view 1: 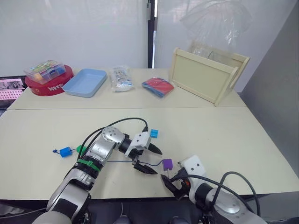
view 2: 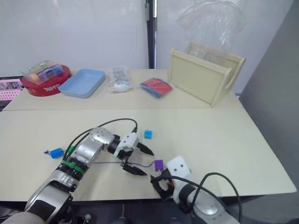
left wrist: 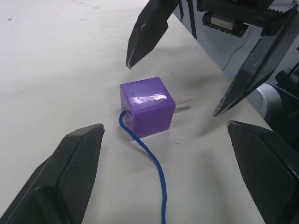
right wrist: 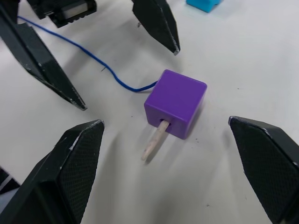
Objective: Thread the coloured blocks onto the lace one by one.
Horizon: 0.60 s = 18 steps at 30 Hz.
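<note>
Lace (right wrist: 93,63) runs through the purple block (right wrist: 176,102) on the near table (view 1: 224,135), pale tip poking out, between the left gripper (view 1: 148,160) and right gripper (right wrist: 168,163), both spread apart.

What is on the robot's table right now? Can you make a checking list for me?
Surface: pale table, with a second table behind it.
Job's things: purple block sits on the lace, pale tip poking out the far side; cyan block loose; blue block and green block lie at the lace's far end, whether threaded cannot be told.
Clutter: back table holds a clear box on a red tin, blue tray, plastic bag, red-blue packet, wooden crate.
Grippers: left gripper and right gripper open, either side of the purple block.
Cables: black cable loops over the left arm.
Surroundings: white wall.
</note>
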{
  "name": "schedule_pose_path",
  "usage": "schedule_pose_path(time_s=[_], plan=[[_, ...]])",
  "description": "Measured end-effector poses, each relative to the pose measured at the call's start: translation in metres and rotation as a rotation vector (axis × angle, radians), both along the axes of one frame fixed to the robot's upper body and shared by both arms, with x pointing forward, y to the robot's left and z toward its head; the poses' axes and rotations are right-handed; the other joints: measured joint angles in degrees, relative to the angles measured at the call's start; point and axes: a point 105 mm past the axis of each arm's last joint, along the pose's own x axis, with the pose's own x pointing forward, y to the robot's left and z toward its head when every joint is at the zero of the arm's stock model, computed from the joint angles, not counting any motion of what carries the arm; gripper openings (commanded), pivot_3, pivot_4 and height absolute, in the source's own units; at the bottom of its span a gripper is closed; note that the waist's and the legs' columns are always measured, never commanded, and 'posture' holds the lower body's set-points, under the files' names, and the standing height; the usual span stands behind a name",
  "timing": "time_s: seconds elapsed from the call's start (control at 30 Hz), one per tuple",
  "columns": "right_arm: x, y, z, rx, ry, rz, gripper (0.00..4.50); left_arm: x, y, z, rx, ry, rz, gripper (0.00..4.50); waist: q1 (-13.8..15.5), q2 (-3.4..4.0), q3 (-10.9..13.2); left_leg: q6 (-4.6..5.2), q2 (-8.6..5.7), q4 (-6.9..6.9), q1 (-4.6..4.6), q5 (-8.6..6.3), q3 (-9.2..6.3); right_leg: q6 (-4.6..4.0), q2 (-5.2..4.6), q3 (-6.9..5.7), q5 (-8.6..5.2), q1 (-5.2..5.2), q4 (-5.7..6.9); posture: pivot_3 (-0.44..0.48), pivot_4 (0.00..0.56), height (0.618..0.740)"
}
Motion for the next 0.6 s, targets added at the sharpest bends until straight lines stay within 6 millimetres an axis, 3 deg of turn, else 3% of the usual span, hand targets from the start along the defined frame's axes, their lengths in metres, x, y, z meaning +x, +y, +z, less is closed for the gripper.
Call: schedule_pose_path(time_s=[0.37, 0.6], plan=[[0.014, 0.013, -0.017, 0.000, 0.038, -0.061, 4.50, -0.010, 0.014, 0.002, -0.040, 0.029, 0.105, 4.44, -0.82, 0.00, 0.00, 0.00, 0.02, -0.04, 0.00, 0.00, -0.03, 0.00, 0.00, 0.00, 0.00, -0.02, 0.03, 0.000, 0.150, 0.740], [0.020, 0.016, -0.016, 0.008, 0.013, -0.099, 4.50, -0.015, 0.018, 0.004, -0.044, 0.036, 0.156, 4.44, -0.79, 0.01, 0.00, 0.00, 0.02, -0.04, 0.00, 0.00, -0.03, 0.00, 0.00, 0.00, 0.00, -0.02, 0.03, 0.000, 0.150, 0.740]])
